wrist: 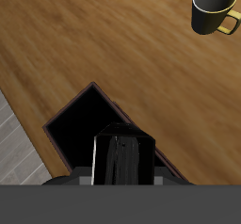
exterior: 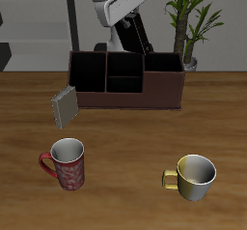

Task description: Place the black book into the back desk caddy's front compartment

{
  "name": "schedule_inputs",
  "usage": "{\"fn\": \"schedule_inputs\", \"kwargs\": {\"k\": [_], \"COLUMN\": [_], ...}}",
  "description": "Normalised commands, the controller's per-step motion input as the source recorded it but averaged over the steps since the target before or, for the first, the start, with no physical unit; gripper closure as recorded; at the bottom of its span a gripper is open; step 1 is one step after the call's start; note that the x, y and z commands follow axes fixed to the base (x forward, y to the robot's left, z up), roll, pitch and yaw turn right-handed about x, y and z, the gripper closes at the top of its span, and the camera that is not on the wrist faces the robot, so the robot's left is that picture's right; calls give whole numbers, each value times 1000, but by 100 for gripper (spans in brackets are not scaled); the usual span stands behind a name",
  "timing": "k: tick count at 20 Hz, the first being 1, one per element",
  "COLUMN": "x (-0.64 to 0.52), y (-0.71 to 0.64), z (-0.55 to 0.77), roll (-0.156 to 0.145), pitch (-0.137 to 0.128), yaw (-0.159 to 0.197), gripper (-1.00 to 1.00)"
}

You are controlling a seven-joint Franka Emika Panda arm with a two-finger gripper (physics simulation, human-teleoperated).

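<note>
My gripper (exterior: 127, 23) is shut on the black book (exterior: 140, 41) and holds it tilted in the air above the back desk caddy (exterior: 159, 87), over its rear cells. The caddy is a long dark maroon open-top box with several cells. In the wrist view the black book (wrist: 122, 160) hangs from the gripper (wrist: 122, 178) just over an open dark cell of the caddy (wrist: 72, 106). The book is not touching the caddy.
A grey book (exterior: 65, 106) leans against the caddy's end. A red mug (exterior: 66, 164) and a yellow mug (exterior: 195, 175) stand near the table's front edge; the yellow mug also shows in the wrist view (wrist: 216, 8). A potted plant (exterior: 193, 21) stands behind the caddy.
</note>
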Motion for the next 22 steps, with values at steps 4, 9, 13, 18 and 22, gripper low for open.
{"fn": "schedule_inputs", "kwargs": {"k": [4,9,13,18,22], "x": [-28,-24,-25,32,92], "y": [-110,-63,-152,-152,-152], "z": [-1,-27,-4,-14,19], "roll": [-37,3,-30,-74,-143], "pitch": [50,8,6,14,-12], "yaw": [87,125,82,93,18], "gripper": [100,100,100,100,100]}}
